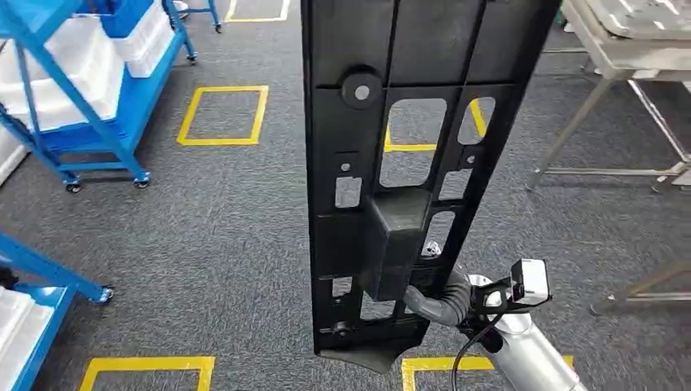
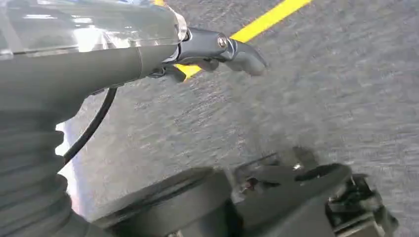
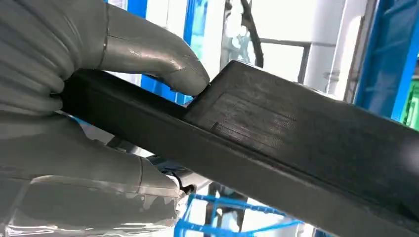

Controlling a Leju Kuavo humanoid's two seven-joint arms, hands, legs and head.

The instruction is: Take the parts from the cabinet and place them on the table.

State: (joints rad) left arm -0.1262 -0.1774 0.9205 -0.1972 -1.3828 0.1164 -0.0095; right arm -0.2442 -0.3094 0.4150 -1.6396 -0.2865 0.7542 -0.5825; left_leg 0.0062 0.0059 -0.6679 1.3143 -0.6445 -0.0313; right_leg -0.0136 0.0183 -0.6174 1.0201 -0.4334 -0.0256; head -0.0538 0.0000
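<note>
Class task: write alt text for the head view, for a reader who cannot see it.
A tall black plastic panel with cut-out openings stands upright, held near its lower end by the right robot hand. Behind it lie grey carpet with yellow floor squares, blue shelving and a metal table.

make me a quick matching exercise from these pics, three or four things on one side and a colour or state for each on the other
Things:
1. black panel
2. rack
3. floor squares
4. left robot hand

States:
A. yellow tape outlines
B. hangs over the floor, holding nothing
C. blue, on wheels
D. held upright by the right robot hand

Pairs: 1-D, 2-C, 3-A, 4-B
</note>
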